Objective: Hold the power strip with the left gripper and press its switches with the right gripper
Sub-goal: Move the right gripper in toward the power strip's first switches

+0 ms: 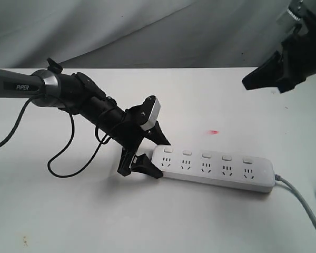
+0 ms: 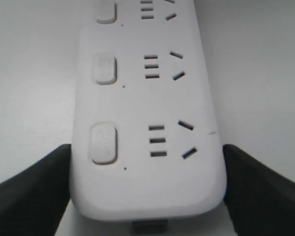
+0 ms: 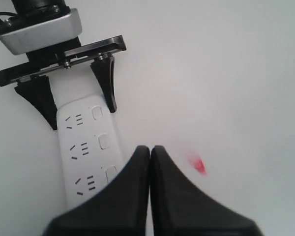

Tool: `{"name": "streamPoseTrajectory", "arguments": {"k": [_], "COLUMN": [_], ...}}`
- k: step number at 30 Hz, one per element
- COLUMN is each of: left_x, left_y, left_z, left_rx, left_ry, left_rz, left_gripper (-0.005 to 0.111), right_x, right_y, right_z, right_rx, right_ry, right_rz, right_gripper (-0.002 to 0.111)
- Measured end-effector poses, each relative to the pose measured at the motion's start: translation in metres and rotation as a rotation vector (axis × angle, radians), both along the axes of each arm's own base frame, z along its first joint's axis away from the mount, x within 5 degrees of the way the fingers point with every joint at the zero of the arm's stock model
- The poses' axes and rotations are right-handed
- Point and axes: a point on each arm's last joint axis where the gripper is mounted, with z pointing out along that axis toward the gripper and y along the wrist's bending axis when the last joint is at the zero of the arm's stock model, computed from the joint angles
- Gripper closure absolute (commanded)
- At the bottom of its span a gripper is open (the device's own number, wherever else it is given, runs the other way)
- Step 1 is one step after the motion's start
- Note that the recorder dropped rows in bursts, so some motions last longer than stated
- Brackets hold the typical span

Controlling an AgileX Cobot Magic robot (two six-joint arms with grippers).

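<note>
The power strip [image 1: 216, 168] lies flat on the white table [image 1: 68, 221], right of centre in the exterior view, its long side running left to right. Its five switches [image 1: 207, 155] line the far edge, one above each socket. A grey cable [image 1: 300, 200] leaves its right end and trails off toward the near right corner. The left gripper [image 1: 162, 158] straddles the strip's left end, and in the left wrist view its black fingers [image 2: 34, 187] press against both long sides, clamping it. The right gripper [image 1: 248, 81] hangs high above the table, well apart from the strip, its fingers closed tip to tip on nothing. A small red mark [image 1: 214, 131] sits on the table just beyond the switches. A thin black wire [image 1: 68, 158] loops under the left arm.
</note>
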Motion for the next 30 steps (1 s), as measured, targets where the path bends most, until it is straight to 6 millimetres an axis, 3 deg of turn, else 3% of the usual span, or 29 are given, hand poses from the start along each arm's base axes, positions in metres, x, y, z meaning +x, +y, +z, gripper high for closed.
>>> {"name": "streamPoseTrajectory", "arguments": {"k": [5,12,15,21,30], "left_x": [0.000,0.000,0.000,0.000,0.000], "left_y": [0.000,0.000,0.000,0.000,0.000], "left_z": [0.000,0.000,0.000,0.000,0.000], "left_rx": [0.000,0.000,0.000,0.000,0.000], "left_ry": [0.000,0.000,0.000,0.000,0.000], "left_rz": [0.000,0.000,0.000,0.000,0.000], "left_gripper": [0.075,0.075,0.075,0.075,0.075], "right_x": [-0.011,-0.005,-0.004,-0.003,-0.003], "right_y": [0.020,0.043,0.053,0.073,0.079], "right_z": [-0.037,-0.059,-0.071,-0.094,-0.094], "right_rx": [-0.008,0.019,0.022,0.046,0.069], "right_ry": [-0.083,-0.095,-0.063,-0.008,0.000], "right_rz": [0.011,-0.036,-0.027,-0.013,-0.022], "right_gripper": [0.105,0.062,0.053,0.051,0.051]}}
